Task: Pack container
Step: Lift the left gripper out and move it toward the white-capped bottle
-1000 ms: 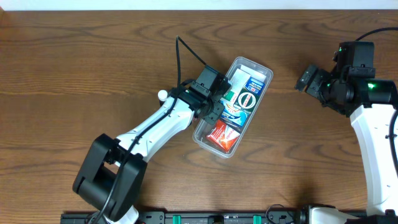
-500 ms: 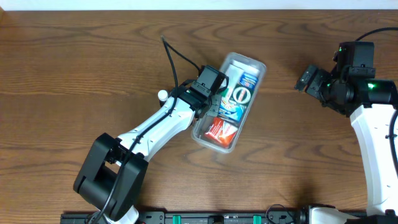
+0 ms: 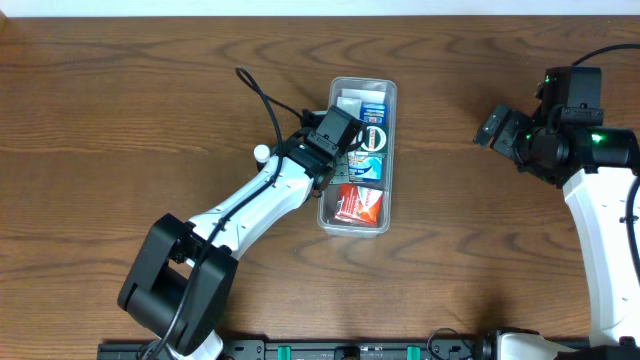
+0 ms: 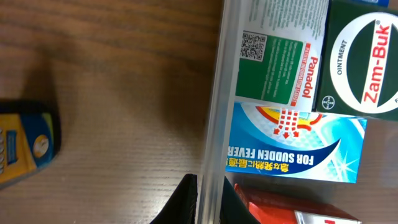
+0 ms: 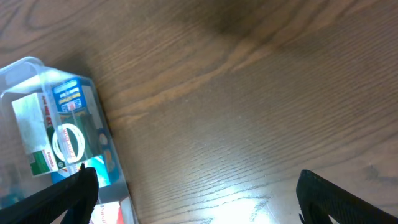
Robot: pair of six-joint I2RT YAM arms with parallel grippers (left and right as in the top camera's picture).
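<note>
Container [image 3: 392,150] holding medicine boxes [image 3: 366,140], red packet [image 3: 360,204]

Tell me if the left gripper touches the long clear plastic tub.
Touching. Left wrist view: the left gripper clamps the wall of the clear tub between its fingers.

table [image 3: 120,90]: brown wood | on it: clear container [image 3: 391,160]

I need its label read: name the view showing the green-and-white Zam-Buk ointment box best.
Left wrist view: the green-and-white Zam-Buk ointment box fills the upper right corner, lettering legible. Overhead shows only a small round logo inside the clear plastic container; the right wrist view shows it small, print unreadable.
</note>
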